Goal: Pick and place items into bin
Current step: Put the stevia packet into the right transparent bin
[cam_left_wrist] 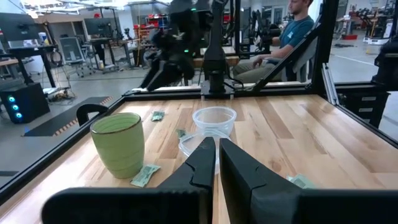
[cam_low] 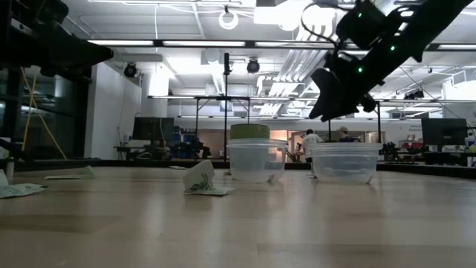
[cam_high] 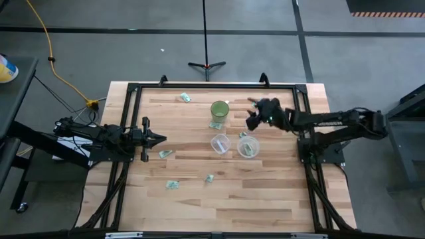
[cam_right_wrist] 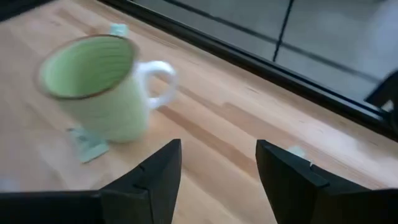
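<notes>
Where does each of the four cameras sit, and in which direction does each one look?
High view: overhead, straight down on the table; both arms show.
Low view: table-top height, level across; the right gripper hangs above the clear containers.
Left wrist view: on the left arm, past its closed left gripper toward the green cup.
Right wrist view: on the right arm, down past its open fingers.
All four share the cup.
</notes>
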Action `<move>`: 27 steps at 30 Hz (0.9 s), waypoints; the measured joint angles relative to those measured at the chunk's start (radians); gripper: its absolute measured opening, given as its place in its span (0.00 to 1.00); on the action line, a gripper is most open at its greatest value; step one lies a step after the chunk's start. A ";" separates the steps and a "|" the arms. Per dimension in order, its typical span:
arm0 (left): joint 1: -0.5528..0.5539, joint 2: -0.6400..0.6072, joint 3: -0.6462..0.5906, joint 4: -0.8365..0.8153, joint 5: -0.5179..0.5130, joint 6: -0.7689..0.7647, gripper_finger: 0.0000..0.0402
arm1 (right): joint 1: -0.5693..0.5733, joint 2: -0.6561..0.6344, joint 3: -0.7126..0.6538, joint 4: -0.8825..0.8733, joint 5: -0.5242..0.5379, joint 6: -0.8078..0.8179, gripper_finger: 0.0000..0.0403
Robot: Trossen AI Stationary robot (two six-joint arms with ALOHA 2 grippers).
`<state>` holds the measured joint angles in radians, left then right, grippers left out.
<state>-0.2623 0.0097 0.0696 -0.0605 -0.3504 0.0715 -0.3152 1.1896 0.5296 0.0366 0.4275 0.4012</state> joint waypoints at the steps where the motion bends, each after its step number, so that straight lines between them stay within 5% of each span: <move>1: 0.000 0.000 0.000 -0.001 0.000 0.000 0.15 | -0.032 0.000 0.000 0.000 -0.025 0.002 0.50; 12: 0.000 0.000 0.000 -0.002 0.001 -0.001 0.15 | -0.242 0.024 0.000 0.011 -0.248 -0.128 0.63; 17: 0.000 0.000 0.000 -0.022 0.002 -0.002 0.15 | -0.283 0.026 0.000 -0.091 -0.347 0.009 0.63; 27: 0.000 0.000 0.000 -0.048 0.002 -0.002 0.15 | -0.286 0.026 0.000 -0.353 -0.328 0.173 0.62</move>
<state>-0.2623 0.0097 0.0696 -0.1085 -0.3489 0.0696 -0.6014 1.2152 0.5293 -0.3167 0.0997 0.5747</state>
